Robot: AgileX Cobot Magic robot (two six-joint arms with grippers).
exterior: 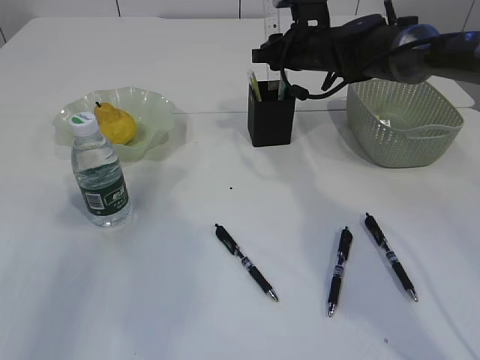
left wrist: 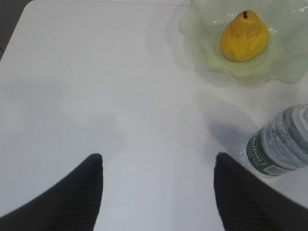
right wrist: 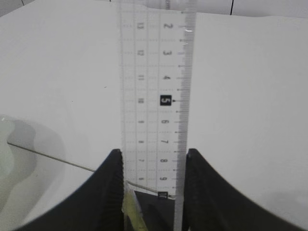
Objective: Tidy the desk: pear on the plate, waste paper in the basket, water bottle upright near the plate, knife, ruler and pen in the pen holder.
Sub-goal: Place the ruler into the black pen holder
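Note:
My right gripper [right wrist: 153, 156] is shut on the clear ruler [right wrist: 154, 96], which stands upright with its lower end at the mouth of the black pen holder [right wrist: 156, 211]. In the exterior view this gripper [exterior: 272, 54] hangs just above the pen holder [exterior: 271, 116], with the ruler [exterior: 276, 15] sticking up. The yellow pear [exterior: 116, 124] lies on the green plate [exterior: 159, 105]. The water bottle [exterior: 100, 176] stands upright in front of the plate. My left gripper [left wrist: 158, 161] is open over bare desk, with the bottle [left wrist: 284, 144] to its right and the pear [left wrist: 244, 36] beyond.
Three black pens [exterior: 246, 262] [exterior: 340, 270] [exterior: 390, 256] lie on the front of the desk. The grey-green basket [exterior: 442, 112] stands right of the pen holder with a pale lump inside. A yellow-green item [exterior: 255, 86] stands in the holder; I cannot tell whether it is the knife.

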